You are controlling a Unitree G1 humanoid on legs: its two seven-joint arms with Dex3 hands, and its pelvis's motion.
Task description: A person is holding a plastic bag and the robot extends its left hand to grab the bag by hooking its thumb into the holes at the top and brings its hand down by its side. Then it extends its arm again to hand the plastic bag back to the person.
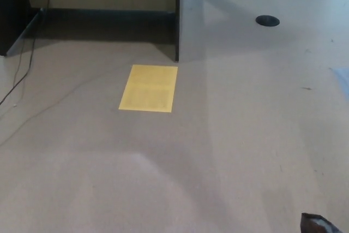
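Only the top corner of the black plastic bag shows in the head view, at the bottom right edge of the picture. The rest of the bag is cut off below the frame. Neither of my hands appears anywhere in the picture, and no person's hand is visible on the bag.
A yellow rectangular sheet lies flat on the tan floor. A grey partition edge stands at the top centre, with a dark round floor cap to its right. Thin cables run along the left side.
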